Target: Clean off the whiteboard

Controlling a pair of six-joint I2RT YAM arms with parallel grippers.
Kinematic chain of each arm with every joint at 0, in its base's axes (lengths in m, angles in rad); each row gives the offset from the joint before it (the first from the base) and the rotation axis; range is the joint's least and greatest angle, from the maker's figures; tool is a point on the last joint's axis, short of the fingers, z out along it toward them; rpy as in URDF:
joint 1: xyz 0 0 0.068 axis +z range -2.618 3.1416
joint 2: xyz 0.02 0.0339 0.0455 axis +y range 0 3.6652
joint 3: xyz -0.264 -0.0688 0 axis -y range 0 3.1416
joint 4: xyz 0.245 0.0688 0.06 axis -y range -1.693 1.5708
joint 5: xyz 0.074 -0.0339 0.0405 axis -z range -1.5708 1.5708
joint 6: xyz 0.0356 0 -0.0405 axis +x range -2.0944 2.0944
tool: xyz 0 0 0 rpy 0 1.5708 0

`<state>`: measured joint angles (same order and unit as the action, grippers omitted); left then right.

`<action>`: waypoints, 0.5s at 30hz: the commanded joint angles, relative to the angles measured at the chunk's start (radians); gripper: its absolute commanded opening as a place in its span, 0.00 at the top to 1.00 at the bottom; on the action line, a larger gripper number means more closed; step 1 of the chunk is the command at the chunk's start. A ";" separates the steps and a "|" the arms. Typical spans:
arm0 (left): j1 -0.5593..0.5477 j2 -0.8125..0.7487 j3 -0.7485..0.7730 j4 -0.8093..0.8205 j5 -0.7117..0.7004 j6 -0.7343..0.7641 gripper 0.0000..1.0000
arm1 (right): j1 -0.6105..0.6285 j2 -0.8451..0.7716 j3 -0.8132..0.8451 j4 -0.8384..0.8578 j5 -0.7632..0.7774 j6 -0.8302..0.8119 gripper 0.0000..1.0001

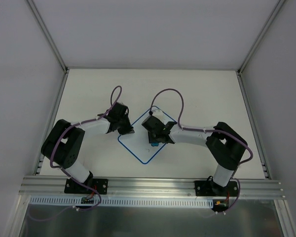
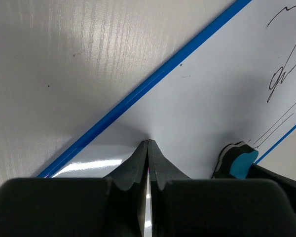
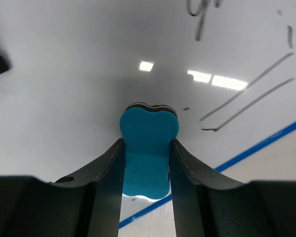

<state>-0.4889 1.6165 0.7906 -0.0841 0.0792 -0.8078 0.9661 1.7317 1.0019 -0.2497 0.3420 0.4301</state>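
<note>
The whiteboard (image 1: 139, 149) lies turned like a diamond in the middle of the table, white with a thin blue border. Dark scribbles (image 2: 281, 74) mark it, and they also show as strokes in the right wrist view (image 3: 246, 98). My left gripper (image 1: 127, 131) is shut and empty, its tips (image 2: 148, 142) down on the board (image 2: 207, 89) just inside its left blue edge. My right gripper (image 1: 153, 142) is shut on the blue eraser (image 3: 149, 128), which rests flat against the board (image 3: 89, 74) close to the strokes. The eraser also shows in the left wrist view (image 2: 239, 163).
The white table (image 1: 202, 94) is walled by grey panels at left, right and back. An aluminium rail (image 1: 153, 186) with both arm bases runs along the near edge. Purple cables loop above each wrist.
</note>
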 commanded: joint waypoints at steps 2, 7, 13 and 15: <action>0.010 0.088 -0.067 -0.190 -0.059 0.050 1.00 | 0.089 0.118 0.081 -0.043 -0.110 -0.045 1.00; 0.010 0.088 -0.065 -0.192 -0.058 0.050 1.00 | 0.160 0.157 0.181 -0.095 -0.161 -0.080 1.00; 0.012 0.097 -0.059 -0.190 -0.056 0.050 1.00 | 0.171 0.134 0.156 -0.147 -0.129 -0.087 1.00; 0.010 0.098 -0.057 -0.192 -0.055 0.052 1.00 | 0.163 0.105 0.127 -0.158 -0.088 -0.074 1.00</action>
<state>-0.4824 1.6272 0.7975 -0.0826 0.1028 -0.8078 1.1366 1.8614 1.1778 -0.2844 0.2379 0.3519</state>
